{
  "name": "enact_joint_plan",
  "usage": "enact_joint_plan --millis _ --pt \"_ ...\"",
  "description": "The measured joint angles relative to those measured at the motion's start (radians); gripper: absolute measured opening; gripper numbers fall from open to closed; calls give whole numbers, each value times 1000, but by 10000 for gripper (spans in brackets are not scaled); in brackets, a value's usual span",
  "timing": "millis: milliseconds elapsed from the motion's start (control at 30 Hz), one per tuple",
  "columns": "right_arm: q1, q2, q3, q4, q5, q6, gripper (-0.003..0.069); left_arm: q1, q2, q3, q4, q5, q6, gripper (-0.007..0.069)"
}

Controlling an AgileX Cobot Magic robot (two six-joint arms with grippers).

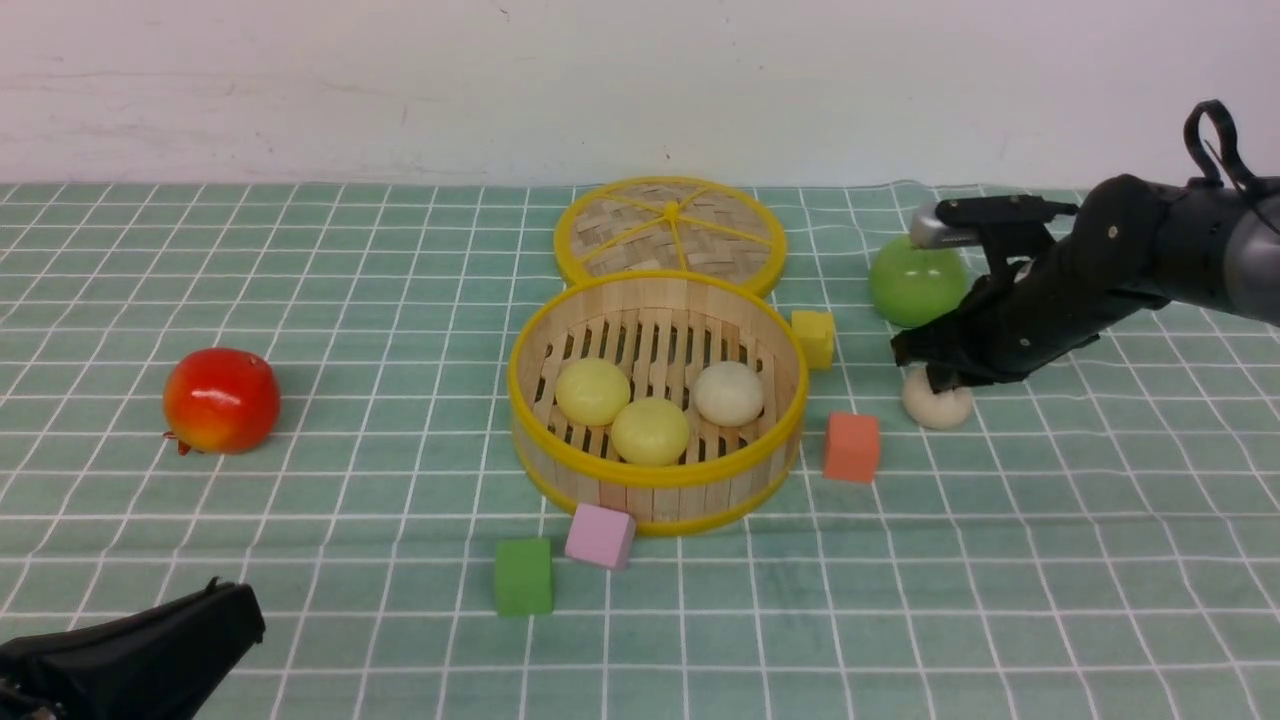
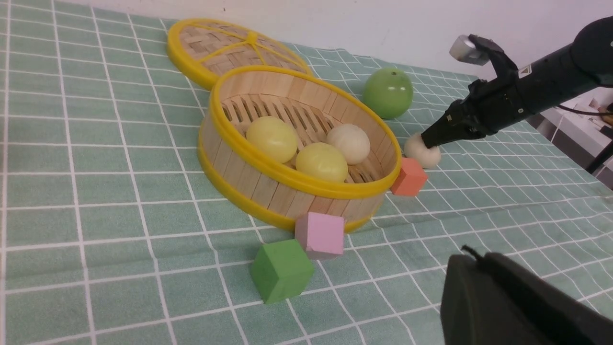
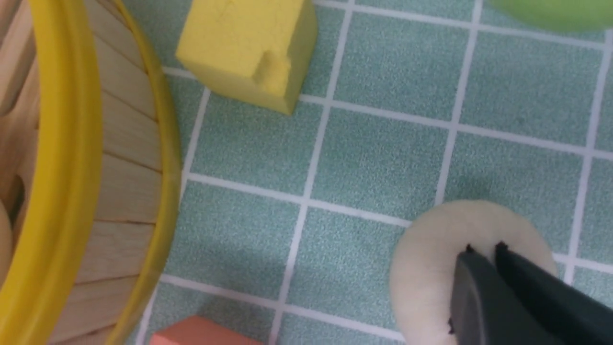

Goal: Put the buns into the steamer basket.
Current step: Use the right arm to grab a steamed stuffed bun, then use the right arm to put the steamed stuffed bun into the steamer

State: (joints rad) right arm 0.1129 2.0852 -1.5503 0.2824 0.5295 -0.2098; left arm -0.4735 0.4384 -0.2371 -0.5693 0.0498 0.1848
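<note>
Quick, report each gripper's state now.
Left gripper: closed, nothing seen in it.
Right gripper: closed, tips touching the top of the beige-white bun; whether it grips it cannot be told.

The basket (image 2: 261, 189) holds two yellow buns (image 2: 271, 139) and a white bun (image 2: 348, 143). The fourth bun (image 2: 424, 155) lies outside on the surface (image 2: 96, 215), just beside the orange cube (image 2: 408, 176). My right pincer (image 2: 426, 142) touches its top, with the jaws together. A pink cube (image 2: 320, 235) stands just beside the basket wall, and a green cube (image 2: 281, 269) is near it.
</note>
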Motion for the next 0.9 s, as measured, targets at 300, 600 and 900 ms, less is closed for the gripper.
enact_joint_plan --millis 300,600,900 --pt "61 -175 0 134 21 -137 0 0 0 0 0 0 0 1" --pt "280 -117 -9 482 -175 -491 0 0 0 0 0 0 0 1" --pt "336 59 -57 567 -388 -596 51 0 0 0 0 0 0 1"
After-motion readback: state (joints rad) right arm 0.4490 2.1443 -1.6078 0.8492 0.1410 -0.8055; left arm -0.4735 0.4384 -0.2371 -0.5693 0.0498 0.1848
